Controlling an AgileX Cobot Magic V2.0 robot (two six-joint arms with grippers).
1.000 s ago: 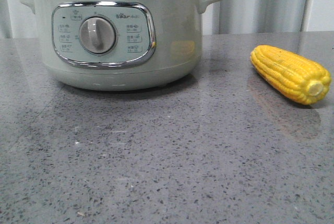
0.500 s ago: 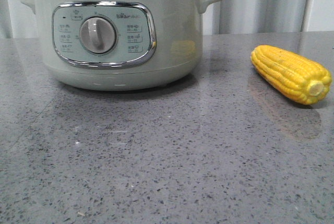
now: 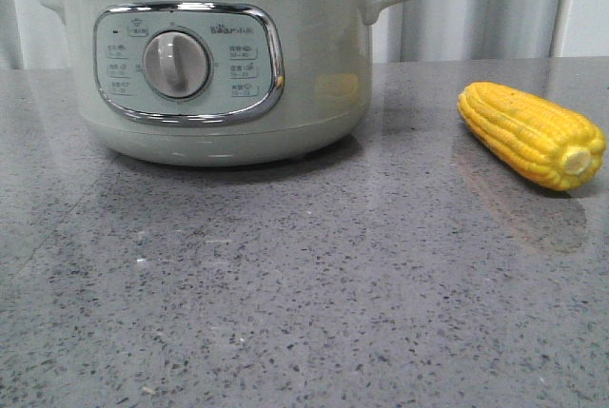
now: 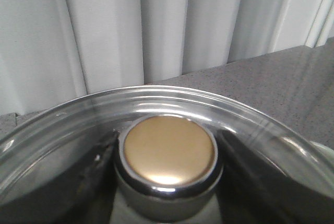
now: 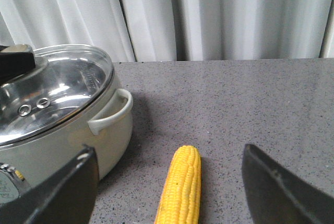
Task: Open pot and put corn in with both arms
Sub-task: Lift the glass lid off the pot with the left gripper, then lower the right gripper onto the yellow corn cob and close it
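Note:
The pale-green pot [image 3: 214, 66] stands at the back left of the table, glass lid on. In the left wrist view my left gripper [image 4: 167, 153] has its dark fingers [image 4: 96, 166] pressed against both sides of the lid's gold-topped knob [image 4: 168, 151]. The yellow corn [image 3: 531, 134] lies on the table to the right of the pot, pale stub end toward the front. In the right wrist view my right gripper [image 5: 167, 156] is open and hangs above the corn [image 5: 180, 187], one finger on each side of it, apart from it. Neither gripper shows in the front view.
The grey speckled table [image 3: 314, 284] runs from the pot to the front edge. Pale curtains [image 5: 209, 15] hang behind the table. The pot's right handle [image 5: 112, 112] juts out near the right gripper's left finger [image 5: 62, 192].
The pot has shifted very slightly to the right in the front view. The corn has not moved.

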